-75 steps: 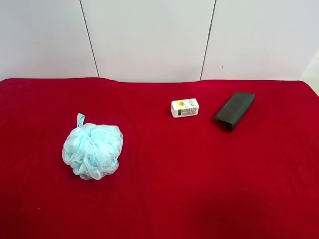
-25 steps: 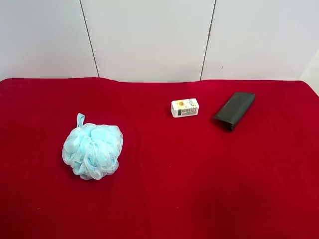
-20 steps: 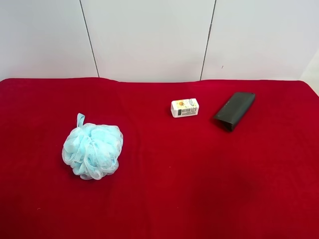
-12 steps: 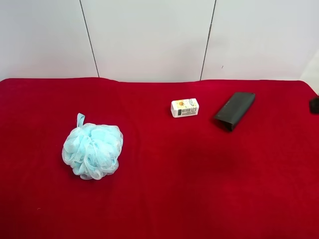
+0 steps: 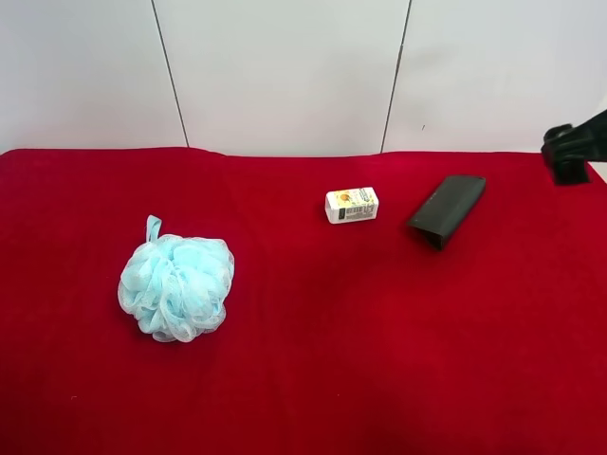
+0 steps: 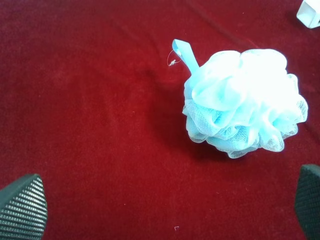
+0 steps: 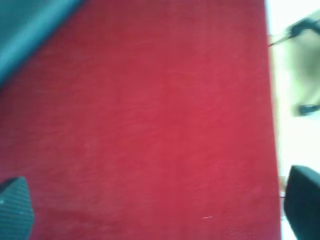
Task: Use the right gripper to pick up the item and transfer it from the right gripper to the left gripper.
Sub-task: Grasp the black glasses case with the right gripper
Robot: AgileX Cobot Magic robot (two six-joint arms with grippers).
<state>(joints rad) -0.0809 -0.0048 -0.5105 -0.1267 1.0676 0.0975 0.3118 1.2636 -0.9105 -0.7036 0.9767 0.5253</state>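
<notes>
New since half a second back: a black arm part (image 5: pixel 573 152) now sticks in at the exterior high view's right edge, further in and nearer the wall than the sliver seen then. Three seconds back no arm showed there. Pouf, box and item haven't shifted.

Near to far on the red counter (image 5: pixel 379 370):
- The light-blue mesh pouf (image 5: pixel 176 287) is nearest, at that view's left, with its loop on the far side.
- Further back is the small white printed box (image 5: pixel 352 205).
- To the box's right and apart from it is the item (image 5: pixel 447 210), a dark flat case lying diagonal on the cloth, untouched.
- The arm part is further right again, well apart from the item, by the counter's far corner.
- White panel wall (image 5: pixel 285 66) behind.

Right claw (image 7: pixel 159 210): tips spread wide, only bare red cloth between them, pinching nothing. There's a dark blurred shape (image 7: pixel 30 25) at one corner of that wrist view; can't tell what it is.

Left claw (image 6: pixel 165 205): tips spread too, and empty. The pouf sits on the cloth beyond them, not touching.
</notes>
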